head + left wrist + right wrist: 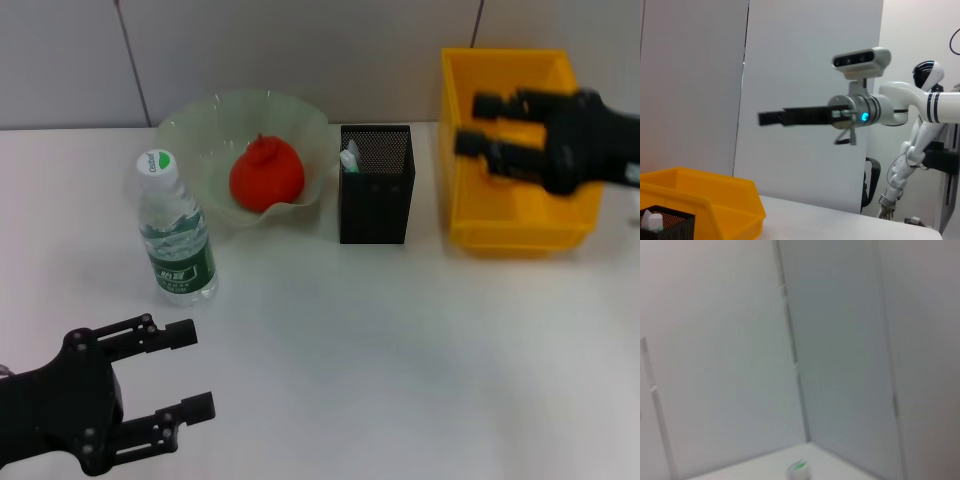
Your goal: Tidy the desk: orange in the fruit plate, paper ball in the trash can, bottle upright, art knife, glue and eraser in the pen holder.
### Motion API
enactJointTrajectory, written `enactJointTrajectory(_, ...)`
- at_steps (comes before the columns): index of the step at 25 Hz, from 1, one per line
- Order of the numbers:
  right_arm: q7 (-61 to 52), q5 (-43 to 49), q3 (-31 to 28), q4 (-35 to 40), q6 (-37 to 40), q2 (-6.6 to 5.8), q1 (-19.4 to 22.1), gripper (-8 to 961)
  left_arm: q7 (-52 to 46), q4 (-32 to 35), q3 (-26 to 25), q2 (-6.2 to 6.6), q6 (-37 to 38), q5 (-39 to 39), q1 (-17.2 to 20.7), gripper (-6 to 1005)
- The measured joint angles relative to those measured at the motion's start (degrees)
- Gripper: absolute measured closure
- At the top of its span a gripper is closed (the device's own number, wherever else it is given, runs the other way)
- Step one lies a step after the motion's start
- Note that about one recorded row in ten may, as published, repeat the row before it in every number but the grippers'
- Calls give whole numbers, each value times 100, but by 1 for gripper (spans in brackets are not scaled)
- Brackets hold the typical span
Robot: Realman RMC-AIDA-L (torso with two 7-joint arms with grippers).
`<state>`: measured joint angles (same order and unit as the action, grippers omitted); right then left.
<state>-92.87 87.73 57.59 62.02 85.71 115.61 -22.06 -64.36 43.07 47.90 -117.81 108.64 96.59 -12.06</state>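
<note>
The orange (267, 175) lies in the pale-green fruit plate (200, 118) at the back left. In front of the plate the bottle (178, 238) stands upright. The black mesh pen holder (378, 200) stands mid-table, and a whitish-green tip (349, 158) pokes from it; I cannot tell which item it is. My right gripper (475, 124) hovers open over the yellow trash can (505, 225), holding nothing. My left gripper (195, 370) is open and well above the table's front left. The paper ball, art knife, glue and eraser are out of view.
The left wrist view shows the trash can (715, 200), the pen holder (670, 225) and the right arm's gripper (771, 118) above them. Grey wall panels stand behind the table. The bottle's cap (799, 469) shows in the right wrist view.
</note>
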Motion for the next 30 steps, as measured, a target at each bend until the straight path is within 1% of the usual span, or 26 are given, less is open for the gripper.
enactJointTrajectory(2, 27, 499, -333, -24, 611, -7, 11, 396, 2, 0, 9, 3, 0, 0, -16, 300)
enactJointTrajectory(3, 27, 499, -333, -24, 611, -7, 11, 396, 2, 0, 9, 3, 0, 0, -16, 300)
enactJointTrajectory(6, 120, 922, -438, -146, 866, 0, 32, 394, -41, -1, 34, 23, 0, 1, -54, 299)
enactJointTrajectory(7, 338, 1112, -439, -325, 1003, 26, 35, 394, -111, -27, 39, 48, 0, 47, -107, 299)
enactJointTrajectory(8, 338, 1112, -439, -325, 1003, 26, 35, 393, -111, -27, 39, 48, 0, 47, -107, 298)
enactJointTrajectory(9, 617, 1197, -441, -497, 1110, 71, 39, 393, -168, -100, 19, 87, -5, 149, -174, 298)
enactJointTrajectory(10, 617, 1197, -441, -497, 1110, 71, 39, 392, -168, -100, 19, 87, -5, 149, -174, 298)
enactJointTrajectory(11, 807, 1212, -443, -603, 1152, 113, 47, 392, -192, -160, 10, 117, -19, 222, -215, 297)
enactJointTrajectory(12, 1132, 1221, -446, -784, 1198, 164, 62, 391, -250, -297, 5, 189, -96, 380, -310, 297)
enactJointTrajectory(13, 1132, 1221, -446, -784, 1198, 164, 62, 378, -250, -297, 5, 189, -96, 380, -310, 297)
enactJointTrajectory(14, 1434, 1226, -447, -1032, 1211, 185, 66, 366, -317, -442, 3, 262, -184, 538, -411, 296)
enactJointTrajectory(15, 1434, 1226, -447, -1032, 1211, 185, 66, 353, -317, -442, 3, 262, -184, 538, -411, 296)
enactJointTrajectory(17, 1708, 1293, -445, -1422, 1174, 170, 41, 328, -475, -697, 0, 400, -343, 920, -618, 295)
enactJointTrajectory(18, 1708, 1293, -445, -1422, 1174, 170, 41, 315, -475, -697, 0, 400, -343, 920, -618, 295)
enactJointTrajectory(19, 1772, 1400, -454, -1574, 1159, 145, 18, 302, -507, -726, 0, 419, -369, 1004, -660, 295)
enactJointTrajectory(21, 1805, 1443, -459, -1601, 1156, 145, 24, 277, -549, -743, -3, 439, -419, 1207, -732, 295)
enactJointTrajectory(23, 1906, 1468, -464, -1613, 1145, 159, 67, 244, -555, -744, -4, 442, -430, 1251, -752, 294)
enactJointTrajectory(24, 2023, 1470, -469, -1621, 1134, 188, 120, 224, -569, -745, -8, 448, -444, 1313, -786, 294)
enactJointTrajectory(27, 2068, 1472, -450, -1655, 1130, 199, 147, 164, -608, -747, -11, 462, -480, 1349, -837, 294)
enactJointTrajectory(30, 2072, 1478, -422, -1682, 1131, 203, 150, 164, -609, -736, -11, 467, -489, 1357, -848, 297)
